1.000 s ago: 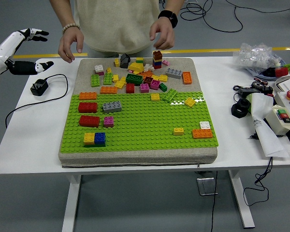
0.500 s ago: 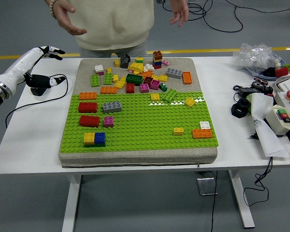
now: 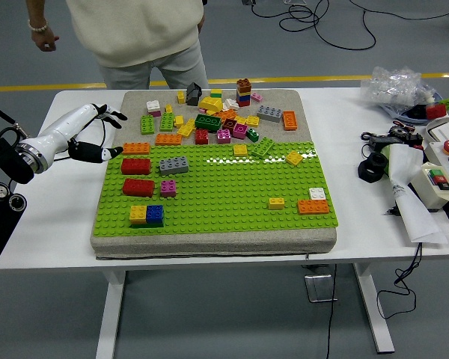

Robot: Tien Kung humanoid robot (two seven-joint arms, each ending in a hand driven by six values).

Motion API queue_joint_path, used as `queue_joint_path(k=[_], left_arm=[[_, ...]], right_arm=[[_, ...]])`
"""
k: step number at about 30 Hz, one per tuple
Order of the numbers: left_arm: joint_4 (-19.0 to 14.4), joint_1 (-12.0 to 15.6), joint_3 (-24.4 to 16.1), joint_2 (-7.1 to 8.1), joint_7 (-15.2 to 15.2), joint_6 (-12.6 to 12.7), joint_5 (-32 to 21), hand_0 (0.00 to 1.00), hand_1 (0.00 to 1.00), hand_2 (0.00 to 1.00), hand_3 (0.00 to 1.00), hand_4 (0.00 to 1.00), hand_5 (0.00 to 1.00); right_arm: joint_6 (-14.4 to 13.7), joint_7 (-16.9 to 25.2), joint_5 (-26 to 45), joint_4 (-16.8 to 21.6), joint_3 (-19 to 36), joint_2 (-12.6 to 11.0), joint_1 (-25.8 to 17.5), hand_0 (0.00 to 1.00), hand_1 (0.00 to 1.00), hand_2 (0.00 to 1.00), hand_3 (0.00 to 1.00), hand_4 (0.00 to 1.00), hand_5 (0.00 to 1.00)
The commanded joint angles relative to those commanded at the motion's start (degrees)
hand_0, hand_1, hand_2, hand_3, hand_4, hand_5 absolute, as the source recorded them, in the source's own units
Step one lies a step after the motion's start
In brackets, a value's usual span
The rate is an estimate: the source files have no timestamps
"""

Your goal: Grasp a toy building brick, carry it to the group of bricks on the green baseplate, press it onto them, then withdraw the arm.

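Note:
My left hand (image 3: 105, 134) reaches in from the left, fingers spread and holding nothing, just left of the grey mat's edge. Right beside its thumb lies an orange brick (image 3: 135, 148) on the green baseplate (image 3: 224, 202). Below that sit two red bricks (image 3: 137, 176), a grey brick (image 3: 173, 165), a pink brick (image 3: 168, 188) and a joined yellow and blue pair (image 3: 147, 215). A pile of loose bricks (image 3: 217, 120) covers the far part of the grey mat. My right arm does not show.
A person in a cream top (image 3: 131, 34) stands behind the table, left of centre, one hand (image 3: 43, 37) hanging. Small yellow, white and orange bricks (image 3: 303, 202) sit at the baseplate's right. Black parts, a control box (image 3: 441, 176) and paper crowd the right side.
My left hand has swung right and nearer, from the table's far left corner to the mat's left edge. The person has pulled both hands off the table and stepped left.

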Motion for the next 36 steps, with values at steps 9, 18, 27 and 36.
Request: queue_joint_path(k=[9,18,27,36], left_arm=[[2.06,-0.11,3.60,-0.45,-0.73,0.90,1.17,0.896,0.786,0.622,0.622,0.676,0.029],[4.03,-0.88,8.35,0.44,-1.92,2.02,1.41,0.892,0.785,0.611,0.616,0.668,0.028],[6.93,-2.89,13.97,1.61,-3.24,4.70,2.00,0.890,0.785,0.609,0.621,0.676,0.025],[10.28,-4.81,18.25,1.66,-4.60,7.47,1.79,0.890,0.787,0.624,0.668,0.706,0.035]], right_arm=[[-0.01,-0.01,0.06,0.00,0.01,0.03,0.06,0.765,0.715,0.767,0.769,0.967,0.699],[0.01,-0.04,0.15,0.00,-0.06,0.07,0.07,0.766,0.716,0.767,0.769,0.966,0.698],[0.02,-0.09,0.13,0.00,-0.17,0.11,0.05,0.766,0.715,0.767,0.769,0.966,0.698],[0.00,-0.07,0.07,0.00,-0.43,0.21,0.19,0.765,0.715,0.767,0.770,0.966,0.697]])
